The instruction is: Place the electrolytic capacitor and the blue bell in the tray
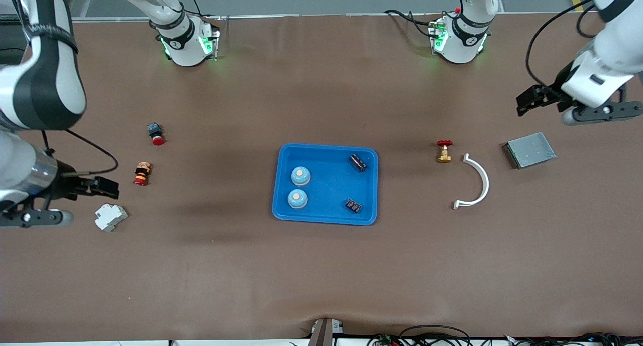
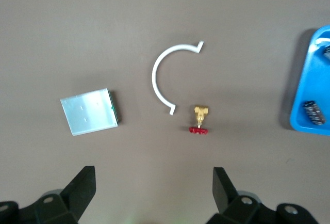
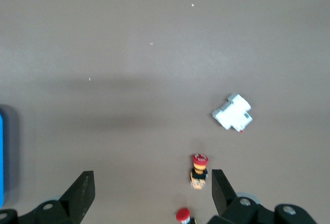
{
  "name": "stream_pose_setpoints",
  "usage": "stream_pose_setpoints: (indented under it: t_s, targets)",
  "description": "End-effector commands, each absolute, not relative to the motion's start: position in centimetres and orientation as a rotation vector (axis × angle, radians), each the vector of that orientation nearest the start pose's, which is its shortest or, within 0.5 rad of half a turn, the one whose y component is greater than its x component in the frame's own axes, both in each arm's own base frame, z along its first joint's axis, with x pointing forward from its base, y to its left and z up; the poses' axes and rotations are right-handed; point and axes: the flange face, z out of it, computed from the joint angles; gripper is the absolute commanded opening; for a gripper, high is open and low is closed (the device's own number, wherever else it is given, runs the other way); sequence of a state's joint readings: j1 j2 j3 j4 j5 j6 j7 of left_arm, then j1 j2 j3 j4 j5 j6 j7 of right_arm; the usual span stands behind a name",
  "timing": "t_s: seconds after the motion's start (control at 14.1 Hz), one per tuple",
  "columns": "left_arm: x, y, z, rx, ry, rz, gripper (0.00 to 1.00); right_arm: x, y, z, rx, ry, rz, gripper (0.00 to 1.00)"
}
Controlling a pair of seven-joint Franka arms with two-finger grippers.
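The blue tray lies in the middle of the table. In it stand two blue bells at the right arm's end and lie two black electrolytic capacitors at the left arm's end. My left gripper hangs open and empty in the air at the left arm's end, above a grey box; its wrist view shows the tray's edge with both capacitors, one of them cut off. My right gripper hangs open and empty at the right arm's end, over the red-and-yellow button.
Toward the left arm's end lie a brass valve with a red handle, a white curved clip and a grey metal box. Toward the right arm's end lie a red push button, a red-and-yellow button and a white breaker.
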State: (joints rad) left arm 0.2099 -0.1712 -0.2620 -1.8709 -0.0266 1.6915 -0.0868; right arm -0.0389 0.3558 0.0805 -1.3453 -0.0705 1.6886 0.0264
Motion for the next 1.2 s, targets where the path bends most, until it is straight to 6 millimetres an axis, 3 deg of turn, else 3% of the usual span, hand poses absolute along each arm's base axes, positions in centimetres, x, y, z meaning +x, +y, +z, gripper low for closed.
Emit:
stream_pose_setpoints:
  t_s: [0.0,0.14,0.42,0.71,1.13]
  targets:
    - [51.6,-4.0,62.2,-3.150,0.005,-0.064,1.00,63.5,0.6,56.0,-3.181,-0.016,0.019,1.00]
    - [51.7,-4.5,63.0,-3.148,0.014,-0.088,1.00,62.5,0.3,57.8,-3.184,-0.007,0.003,1.00]
    - [52.1,-4.4,62.3,-3.150,0.023,-0.067,1.00,60.6,0.3,60.2,-3.188,0.001,-0.034,1.00]
    - [52.4,-4.7,61.9,-3.153,0.026,-0.055,1.00,58.4,-0.3,60.9,-3.174,0.027,-0.037,1.00]
    - [52.8,-4.8,61.7,-3.157,0.028,-0.051,1.00,57.8,-1.5,61.0,-3.106,0.085,-0.027,1.00]
